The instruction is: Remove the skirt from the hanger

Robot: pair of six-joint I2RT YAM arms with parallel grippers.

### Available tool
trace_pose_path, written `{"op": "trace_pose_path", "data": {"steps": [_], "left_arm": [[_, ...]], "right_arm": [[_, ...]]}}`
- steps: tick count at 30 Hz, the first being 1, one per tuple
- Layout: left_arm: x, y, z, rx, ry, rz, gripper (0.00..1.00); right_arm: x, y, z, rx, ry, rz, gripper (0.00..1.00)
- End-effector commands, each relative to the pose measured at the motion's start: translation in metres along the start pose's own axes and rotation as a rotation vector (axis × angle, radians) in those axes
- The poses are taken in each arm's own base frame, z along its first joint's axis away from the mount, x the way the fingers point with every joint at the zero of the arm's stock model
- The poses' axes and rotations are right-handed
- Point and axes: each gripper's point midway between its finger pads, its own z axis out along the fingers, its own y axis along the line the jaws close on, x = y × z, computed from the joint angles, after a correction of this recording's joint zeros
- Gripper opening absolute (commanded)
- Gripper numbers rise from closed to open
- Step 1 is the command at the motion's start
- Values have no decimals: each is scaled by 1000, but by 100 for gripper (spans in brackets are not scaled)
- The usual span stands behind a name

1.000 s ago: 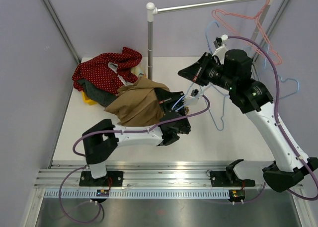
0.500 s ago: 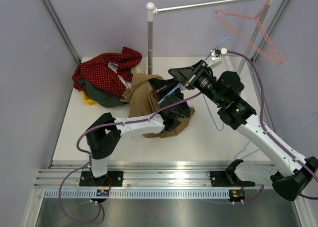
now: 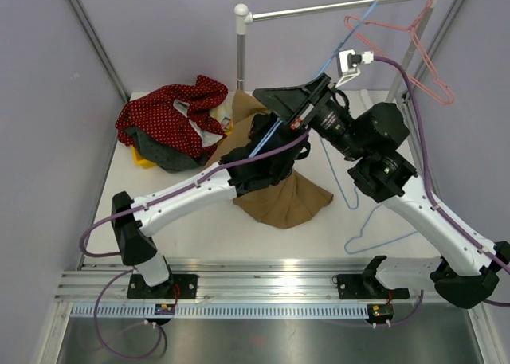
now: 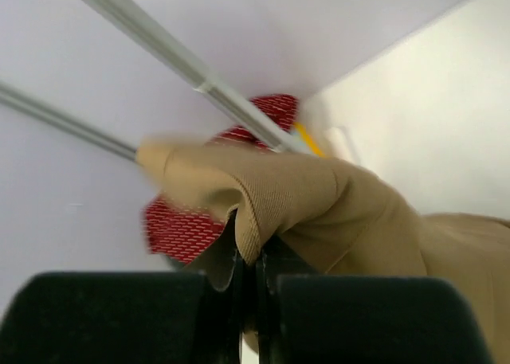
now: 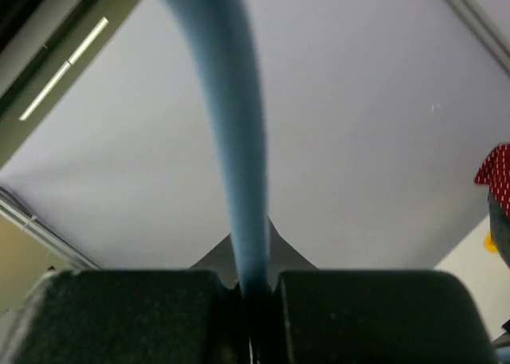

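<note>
- My left claw [image 4: 249, 278] is clamped shut on a fold of the tan skirt [image 3: 285, 203]; the rest of the cloth drapes down onto the bench [image 3: 191, 225].
- My right claw [image 5: 253, 288] pinches the blue hanger [image 5: 237, 141] by its wire.
- I judge this is the separating step. Next I'd pull the two apart, watching for cloth snagging on the wire.

**Table contents, by position**

1. tan fabric skirt [image 3: 287, 205]: middle of the white table [image 3: 207, 238], one fold raised (the rest on the surface).
2. blue wire hanger [image 5: 239, 181]: beside the skirt's right, slanting up toward the metal rail [image 3: 319, 12] behind.
3. red dotted clothes heap [image 3: 163, 121]: back left.
4. pink wire hanger [image 3: 427, 59]: on the rail, back right.
</note>
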Motion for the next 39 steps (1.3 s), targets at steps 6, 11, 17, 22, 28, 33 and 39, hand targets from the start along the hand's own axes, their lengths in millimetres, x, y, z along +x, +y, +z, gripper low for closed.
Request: {"op": "trace_pose_path", "data": {"steps": [6,11,17,22,28,33,39], "left_arm": [[71,-12,-20,336,122,-425,0],[113,-17,-46,597,190,-369,0],[133,-49,-105,940,200,-397,0],[132,-63,-150,1086,155,-453,0],[152,-87,-173,1125,218,-373,0],[173,-54,-143,865,231,-389,0],[135,11,-117,691,142,-452,0]], "right_arm": [[52,-64,-15,290,243,-192,0],[24,-83,-36,405,165,-383,0],[5,-112,-20,501,120,-506,0],[-7,-149,-9,574,117,-560,0],[-44,-177,-5,655,127,-562,0],[-34,-179,-29,669,191,-578,0],[-10,-155,-52,578,249,-483,0]]}}
